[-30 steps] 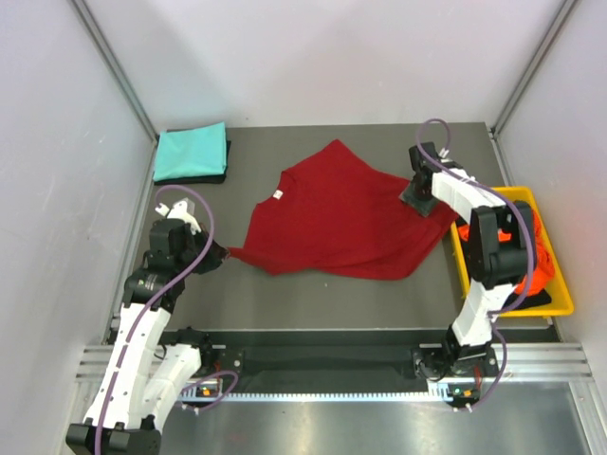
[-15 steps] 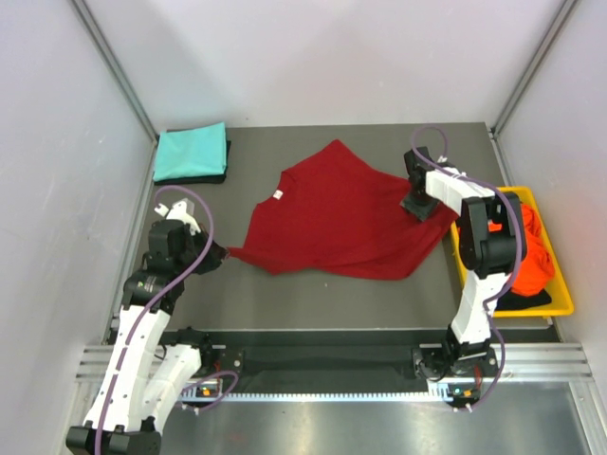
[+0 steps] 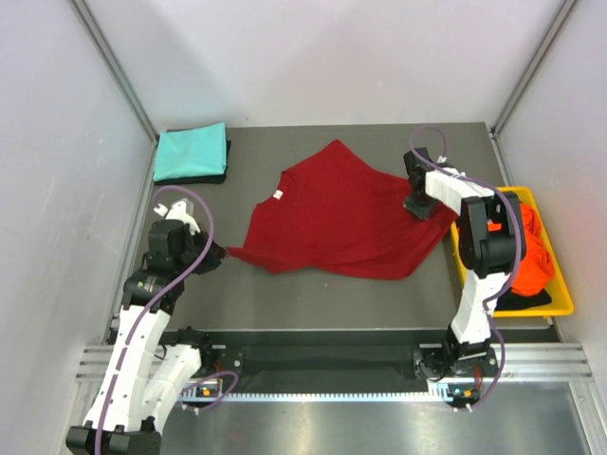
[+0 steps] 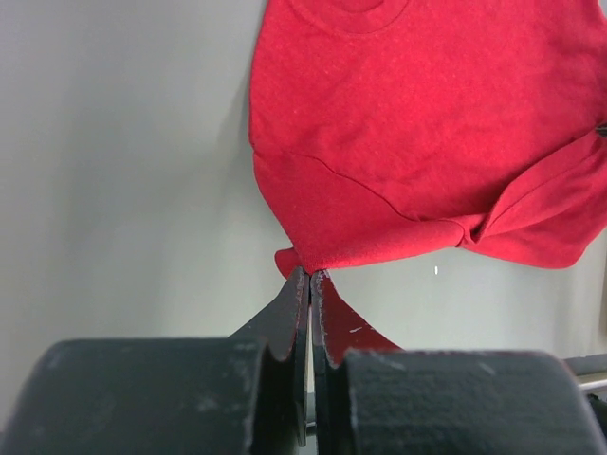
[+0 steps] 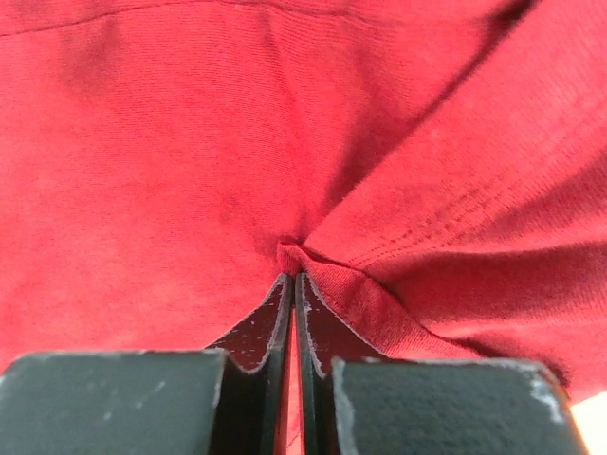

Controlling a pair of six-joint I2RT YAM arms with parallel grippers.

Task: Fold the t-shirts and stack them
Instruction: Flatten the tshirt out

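The right fingers [image 5: 270,327] have just pinched shut on the dark red t-shirt [image 3: 332,218] at three o'clock (left fingers [image 4: 285,322] clamp its eight-o'clock corner), likely readying a two-handed spread.

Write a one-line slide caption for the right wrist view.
Right hand shut on a pinched fold of the dark red t-shirt, cloth filling the frame.
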